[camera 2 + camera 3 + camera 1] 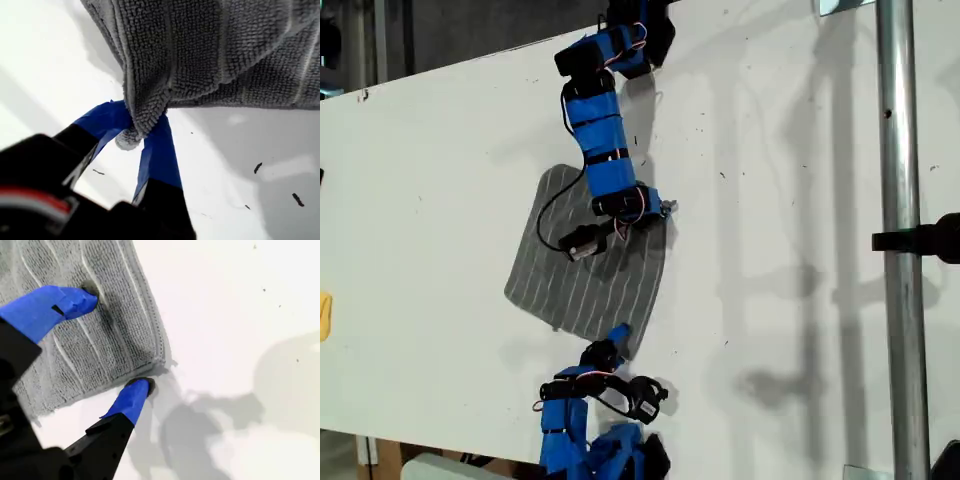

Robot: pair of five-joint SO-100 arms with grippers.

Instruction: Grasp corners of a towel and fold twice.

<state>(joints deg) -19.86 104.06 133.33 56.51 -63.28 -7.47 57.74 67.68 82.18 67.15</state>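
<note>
The towel (590,285), dark grey with thin pale stripes, lies mostly flat on the white table (440,200). At the bottom of the exterior view, my first gripper (617,336) is shut on the towel's nearest corner. In the first wrist view its blue fingers (157,150) pinch that corner, and the towel (210,50) is raised off the table. My second gripper (655,210) is open at the corner on the exterior view's upper right. One fingertip (82,297) presses on the towel (115,335); the other fingertip (140,387) rests on the table just off the edge.
A metal pole (900,200) with a black clamp (925,240) stands at the exterior view's right. A small yellow thing (324,315) lies at that view's left edge. Arm shadows fall on the table right of the towel.
</note>
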